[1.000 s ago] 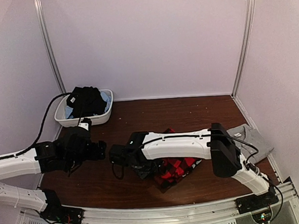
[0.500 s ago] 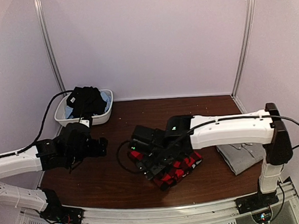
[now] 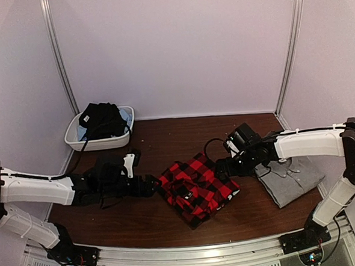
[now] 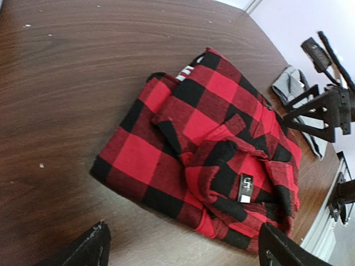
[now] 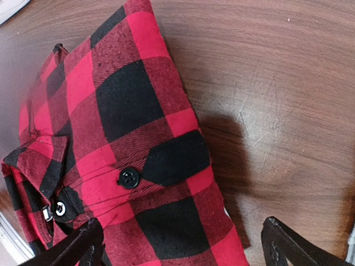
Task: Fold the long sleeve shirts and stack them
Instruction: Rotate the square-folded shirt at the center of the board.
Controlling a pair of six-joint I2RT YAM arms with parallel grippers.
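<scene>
Cloth is the whole matter here: the red-and-black flannel shirt lies folded into a rough square at the middle of the bench, collar showing. The grey shirt lies folded at its 3 o'clock, close by but apart from it, so the stacking looks not yet done. The left gripper hangs low at the flannel's 9 o'clock and the right gripper at its 2 o'clock, both with jaws spread wide and holding nothing. The white tub of dark clothes stands off at 10 o'clock. I'd judge the flannel light, soft and limp. Pinched by one layer it would sag and spill its folds, so the hold belongs at opposite folded edges, through every layer.
</scene>
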